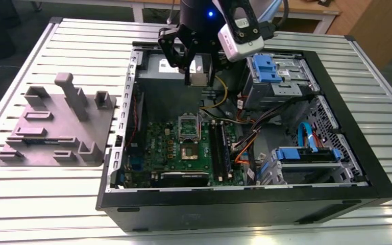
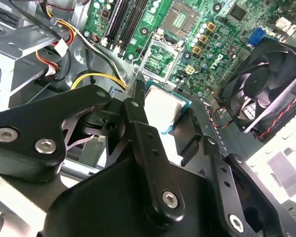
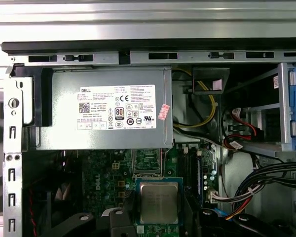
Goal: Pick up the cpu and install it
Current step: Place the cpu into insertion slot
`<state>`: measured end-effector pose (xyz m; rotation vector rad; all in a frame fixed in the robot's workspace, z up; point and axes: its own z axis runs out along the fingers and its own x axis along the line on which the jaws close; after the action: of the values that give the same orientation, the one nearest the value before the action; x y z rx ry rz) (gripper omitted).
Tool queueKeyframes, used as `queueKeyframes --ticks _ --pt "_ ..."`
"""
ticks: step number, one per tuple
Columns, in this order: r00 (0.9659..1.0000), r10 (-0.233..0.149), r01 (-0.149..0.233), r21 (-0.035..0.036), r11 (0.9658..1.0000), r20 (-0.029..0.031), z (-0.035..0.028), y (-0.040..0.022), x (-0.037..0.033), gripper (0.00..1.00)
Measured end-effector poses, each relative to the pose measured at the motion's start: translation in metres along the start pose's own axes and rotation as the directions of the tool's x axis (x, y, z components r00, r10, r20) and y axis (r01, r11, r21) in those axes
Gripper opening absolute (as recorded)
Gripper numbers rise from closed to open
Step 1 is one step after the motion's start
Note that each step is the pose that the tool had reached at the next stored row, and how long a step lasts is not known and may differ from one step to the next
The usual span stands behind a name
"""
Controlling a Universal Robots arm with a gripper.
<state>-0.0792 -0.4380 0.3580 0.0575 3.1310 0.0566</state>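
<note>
Exterior view: gripper (image 1: 197, 76) hangs above the open computer case (image 1: 346, 190), over its rear end near the power supply (image 3: 103, 108); jaws clenched on the cpu (image 1: 197, 78), which is held clear of the motherboard (image 1: 161, 139) and touches nothing below it.

Both wrist views confirm the grasp; in the second wrist view the black fingers (image 2: 138, 116) press two opposite edges of the chip, silver top facing the camera, green rim visible at the edges.

Socket (image 1: 189, 151) on the board looks bare and dark; its load plate (image 1: 188, 126) appears swung up and open, just beside it on the power-supply side; no chip seated there.

Grey fixture tray (image 1: 46, 133) sits on the slatted table (image 1: 46, 204) at the exterior view's left, close beside the case.

Assessment: pick-up is done, cpu is in transit in the air; lowering onto the socket, seating and release are not yet done; whether the chip is aligned with the socket cannot be told from these views.
</note>
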Motion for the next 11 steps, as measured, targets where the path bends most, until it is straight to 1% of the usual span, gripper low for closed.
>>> queueKeyframes --ticks 6,11 --pt "1.0 0.0 0.0 0.0 1.0 0.0 0.0014 -0.003 -0.0001 0.47" --pt "1.0 0.0 0.0 0.0002 1.0 -0.0001 0.0015 -0.0033 -0.0002 0.47"
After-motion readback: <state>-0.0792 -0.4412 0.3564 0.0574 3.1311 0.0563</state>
